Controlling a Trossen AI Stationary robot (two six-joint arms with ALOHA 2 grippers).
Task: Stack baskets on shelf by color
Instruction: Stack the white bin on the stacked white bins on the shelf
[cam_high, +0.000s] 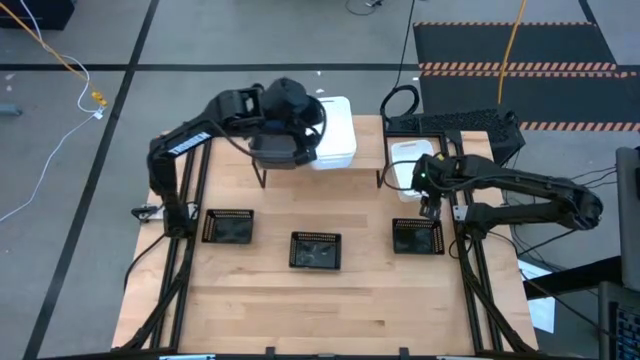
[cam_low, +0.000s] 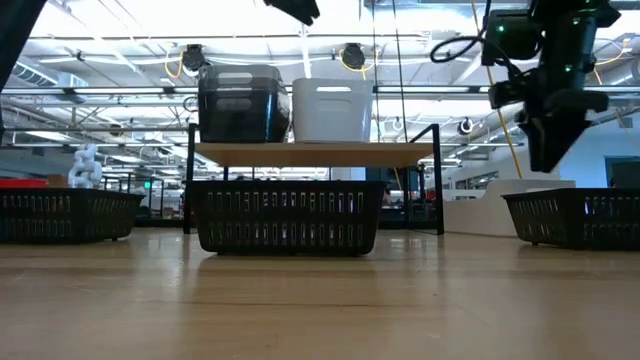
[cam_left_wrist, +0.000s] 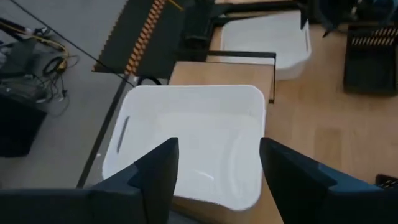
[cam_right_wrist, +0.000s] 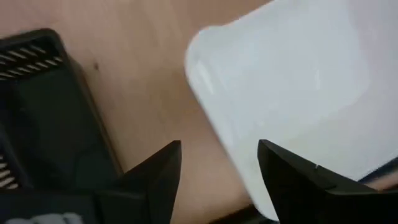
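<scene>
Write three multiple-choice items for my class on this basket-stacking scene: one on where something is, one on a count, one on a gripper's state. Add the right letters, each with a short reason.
1. Where does the dark grey basket stand?
A. on the shelf, beside the white basket
B. on the floor
C. inside a mesh tray

2. How many black mesh trays lie on the table in front of the shelf?
A. one
B. three
C. five

3. How are the fingers of the right gripper?
A. shut on a tray
B. shut on nothing
C. open, holding nothing

Answers:
1 A: the low view shows the two side by side on the plank.
2 B: the high view shows them in a row.
3 C: its wrist view shows a clear gap between the fingers.
</scene>
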